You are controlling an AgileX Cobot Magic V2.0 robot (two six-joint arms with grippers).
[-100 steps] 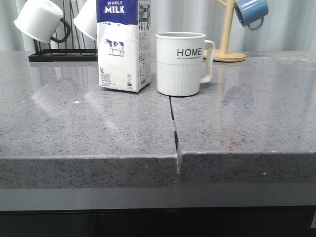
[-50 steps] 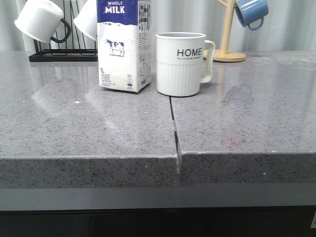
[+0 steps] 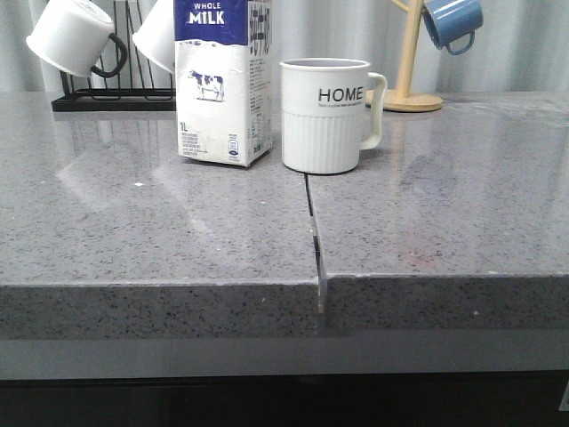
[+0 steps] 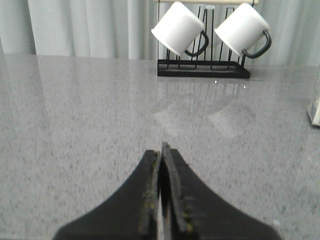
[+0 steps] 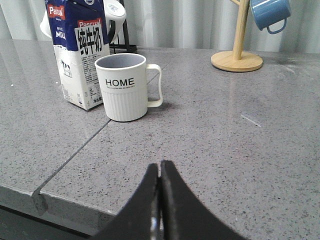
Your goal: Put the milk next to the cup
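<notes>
The milk [image 3: 222, 84], a tall white carton with a blue top and a cow picture, stands upright on the grey counter, close beside the left side of the cup [image 3: 324, 116]. The cup is a white ribbed mug with "HOME" lettering and a white handle pointing right. Both show in the right wrist view, the milk [image 5: 80, 55] and the cup [image 5: 126, 87] nearly touching. My right gripper [image 5: 160, 166] is shut and empty, well above the counter's front, well short of the cup. My left gripper [image 4: 160, 150] is shut and empty over bare counter. Neither gripper shows in the front view.
A black rack [image 3: 111, 98] with two white black-handled mugs [image 4: 179, 27] stands at the back left. A wooden mug tree [image 3: 407, 62] with a blue mug [image 3: 453, 22] stands at the back right. A seam [image 3: 313, 222] splits the counter down the middle.
</notes>
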